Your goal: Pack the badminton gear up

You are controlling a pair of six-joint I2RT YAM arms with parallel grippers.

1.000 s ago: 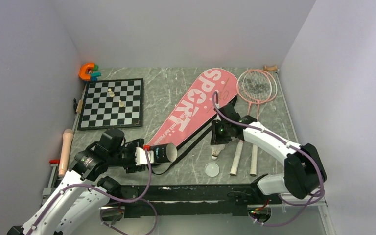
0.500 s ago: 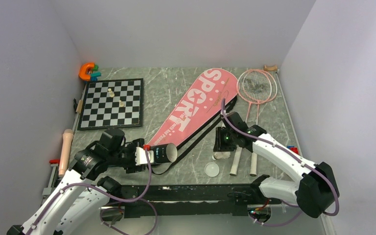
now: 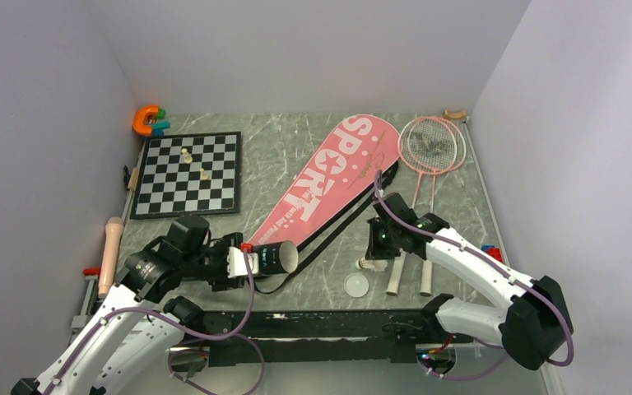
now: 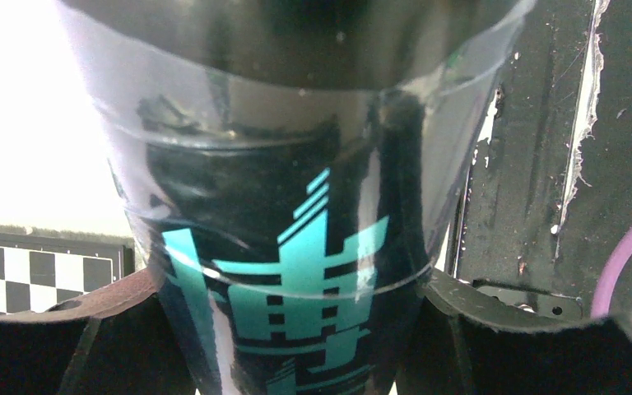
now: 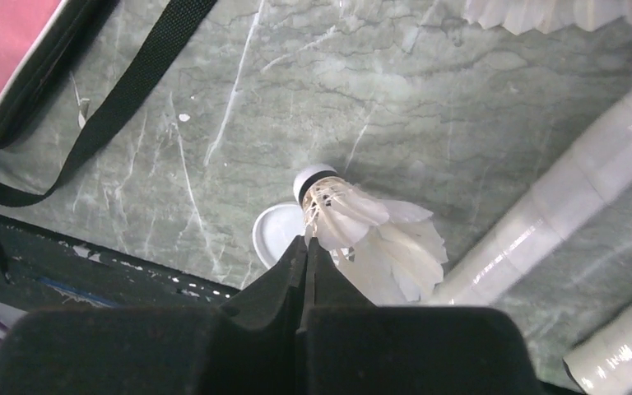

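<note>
My left gripper (image 3: 243, 262) is shut on the long black tube (image 3: 273, 257), which lies level with its open end facing right. In the left wrist view the tube (image 4: 288, 164) fills the frame between the fingers. My right gripper (image 3: 377, 249) is shut on the feathers of a white shuttlecock (image 3: 369, 265), low over the table. In the right wrist view the shuttlecock (image 5: 374, 239) sticks out past the closed tips (image 5: 305, 243). Another shuttlecock (image 5: 543, 12) shows at the top edge. Two pink rackets (image 3: 432, 144) lie at the right, with white handles (image 3: 397, 276). The pink "SPORT" bag (image 3: 337, 177) lies in the middle.
A round white lid (image 3: 355, 285) lies near the front edge, left of the racket handles. The bag's black strap (image 3: 329, 234) runs across the table between the arms. The chessboard (image 3: 188, 173) and the orange toy (image 3: 143, 120) are at the back left. A wooden handle (image 3: 112, 251) lies at the left edge.
My right gripper has moved nearer and a little right and shut on the shuttlecock beside the racket handles. The left arm and tube have not moved.
</note>
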